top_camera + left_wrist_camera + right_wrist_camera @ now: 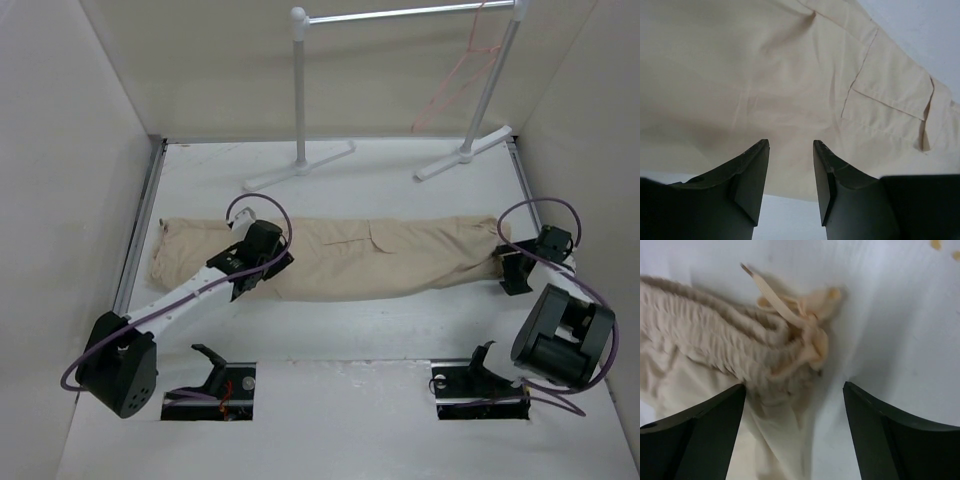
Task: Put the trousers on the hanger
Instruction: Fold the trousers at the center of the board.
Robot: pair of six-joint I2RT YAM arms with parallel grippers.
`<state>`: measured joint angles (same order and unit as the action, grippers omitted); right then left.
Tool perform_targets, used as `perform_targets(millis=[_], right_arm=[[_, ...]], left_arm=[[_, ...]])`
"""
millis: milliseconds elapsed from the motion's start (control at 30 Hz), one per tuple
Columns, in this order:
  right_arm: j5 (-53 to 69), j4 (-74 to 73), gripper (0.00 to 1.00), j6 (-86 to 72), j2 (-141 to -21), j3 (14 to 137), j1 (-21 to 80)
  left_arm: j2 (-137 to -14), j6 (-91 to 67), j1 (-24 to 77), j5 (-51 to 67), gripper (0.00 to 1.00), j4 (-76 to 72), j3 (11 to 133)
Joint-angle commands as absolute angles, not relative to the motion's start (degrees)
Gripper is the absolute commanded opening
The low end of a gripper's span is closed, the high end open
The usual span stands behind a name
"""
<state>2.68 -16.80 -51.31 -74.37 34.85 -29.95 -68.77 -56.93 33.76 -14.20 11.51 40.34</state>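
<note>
The trousers (pixel 350 258) are spread across the table's (pixel 400 330) middle; the hanger (pixel 455 85) is hung on the far-right rail (pixel 400 14). The left gripper (pixel 790 145) is narrowly parted above the cloth, the right gripper (pixel 795 387) wide above the waistband, nothing held. A waistband pinch is judged next.

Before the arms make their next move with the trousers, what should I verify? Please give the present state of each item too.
1. Trousers lying flat on the table: ok.
2. Right gripper open over the waistband: ok.
3. Drawstring loose, not pinched: ok.
4. Left gripper open, no cloth between the jaws: ok.
5. Hanger hanging on the rail: ok.
6. Hanger within reach of an arm: cannot tell.
</note>
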Motion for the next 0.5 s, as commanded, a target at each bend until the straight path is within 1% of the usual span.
perform_targets(millis=[0, 167, 200, 233, 333, 467], right_arm=[[4.1, -9.7, 0.79, -53.5, -79.1, 36.2, -28.7], [4.1, -9.7, 0.79, -53.5, -79.1, 36.2, -28.7], [3.5, -7.5, 0.19, -56.7, -81.2, 36.8, -26.3], [2.4, -8.0, 0.15, -56.8, -79.4, 36.9, -26.2], [-4.3, -14.7, 0.11, -56.2, -70.2, 40.1, -26.1], [-8.3, -22.0, 0.1, -53.2, -60.8, 48.5, -26.2]], left_arm=[[-65.0, -57.1, 32.7, -13.4, 0.38, 10.6, 38.4], [-62.0, -57.1, 30.9, -13.6, 0.38, 12.1, 37.1], [-61.3, -57.0, 30.6, -13.9, 0.38, 12.7, 37.3], [-60.7, -57.0, 30.4, -14.1, 0.38, 13.4, 37.4], [-60.0, -57.0, 30.7, -14.3, 0.38, 14.6, 38.8], [-61.8, -57.1, 34.4, -15.8, 0.38, 15.8, 42.9]])
